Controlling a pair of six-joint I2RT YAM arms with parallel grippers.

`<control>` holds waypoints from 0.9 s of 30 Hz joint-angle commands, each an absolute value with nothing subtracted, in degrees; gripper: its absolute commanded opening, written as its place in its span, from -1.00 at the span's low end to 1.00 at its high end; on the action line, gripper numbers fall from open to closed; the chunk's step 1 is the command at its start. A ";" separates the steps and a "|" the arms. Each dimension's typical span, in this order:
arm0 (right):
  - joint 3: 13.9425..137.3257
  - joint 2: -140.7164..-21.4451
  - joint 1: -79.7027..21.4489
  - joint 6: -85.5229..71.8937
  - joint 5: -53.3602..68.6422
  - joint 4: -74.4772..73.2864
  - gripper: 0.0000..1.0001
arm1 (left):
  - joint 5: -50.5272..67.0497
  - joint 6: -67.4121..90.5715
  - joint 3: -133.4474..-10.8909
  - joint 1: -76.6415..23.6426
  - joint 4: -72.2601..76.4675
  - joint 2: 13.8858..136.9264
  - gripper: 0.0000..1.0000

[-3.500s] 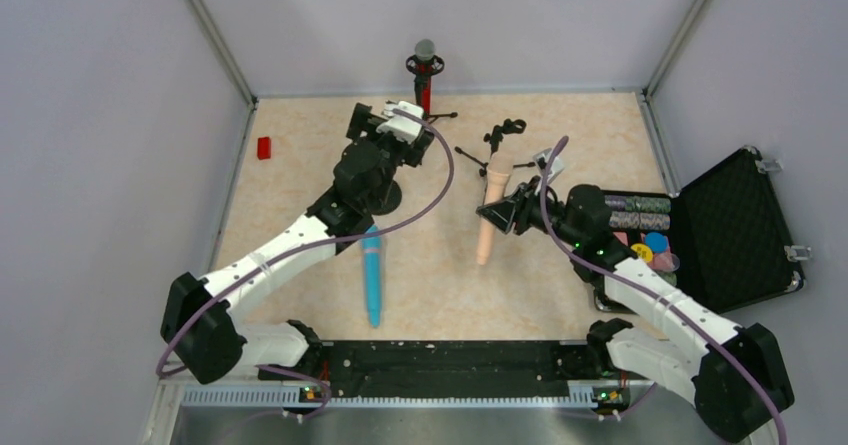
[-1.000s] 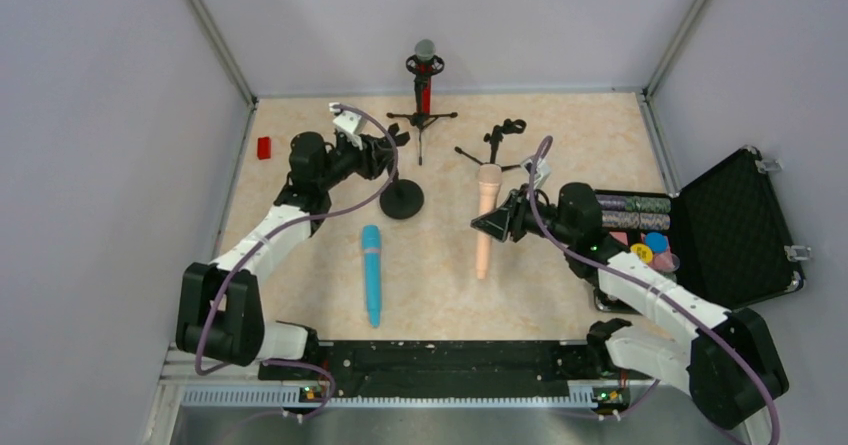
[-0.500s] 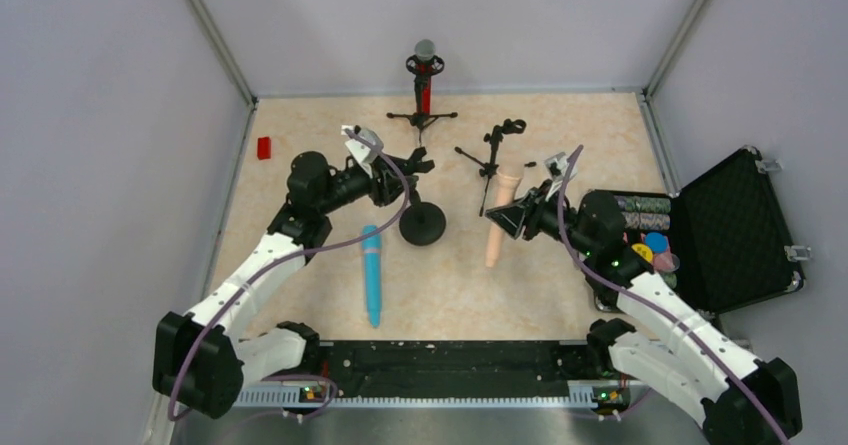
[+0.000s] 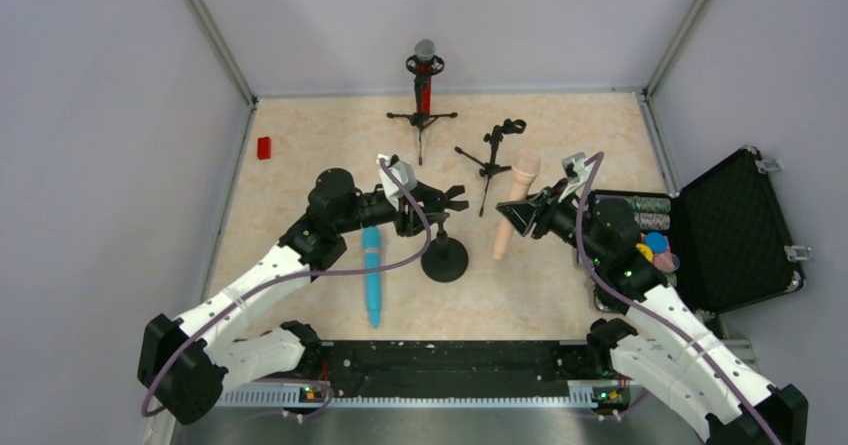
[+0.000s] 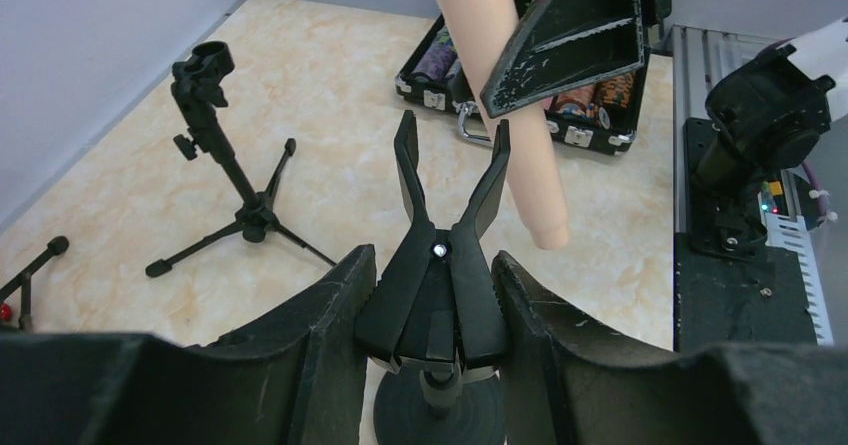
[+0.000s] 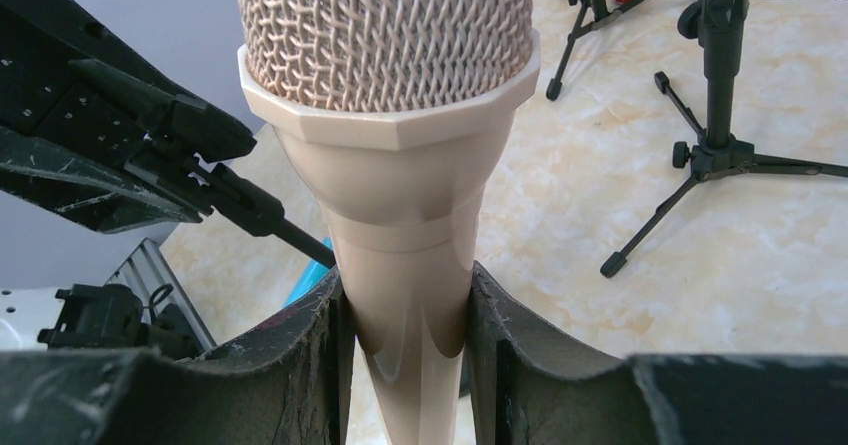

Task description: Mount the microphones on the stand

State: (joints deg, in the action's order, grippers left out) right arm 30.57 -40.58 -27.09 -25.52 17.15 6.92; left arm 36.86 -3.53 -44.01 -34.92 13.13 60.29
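Observation:
My left gripper is shut on the forked clip of a black round-base stand, near the table's middle. My right gripper is shut on the handle of the peach-beige microphone, head up, handle pointing down. The handle hangs just right of the clip's prongs, apart from them. The light-blue microphone lies on the table left of the stand. The red microphone sits upright in a tripod stand at the back.
An empty black tripod stand stands behind the two grippers. An open black case with poker chips lies at the right. A small red block sits at the far left. Walls enclose the table.

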 commanded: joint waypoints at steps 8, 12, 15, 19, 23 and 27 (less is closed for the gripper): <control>33.07 -39.46 -26.63 -24.57 15.39 7.91 -1.00 | 41.55 -12.23 -47.70 -38.42 7.12 66.11 -0.78; 32.71 -39.56 -26.63 -24.37 15.30 8.06 -1.00 | 42.34 -14.50 -48.88 -38.85 3.84 68.19 -0.78; 32.23 -39.66 -26.63 -24.30 15.04 8.46 -1.00 | 42.41 -14.81 -49.15 -38.95 2.99 69.41 -0.79; 32.09 -40.36 -26.67 -24.28 15.13 9.04 -1.00 | 41.12 -14.89 -48.69 -39.26 2.99 70.38 -0.79; 31.89 -40.86 -26.63 -24.05 15.13 9.23 -1.00 | 40.04 -15.33 -47.77 -39.59 2.99 70.97 -0.79; 31.90 -40.96 -26.63 -23.57 14.79 9.32 -1.00 | 39.30 -16.26 -47.23 -39.73 2.52 70.88 -0.71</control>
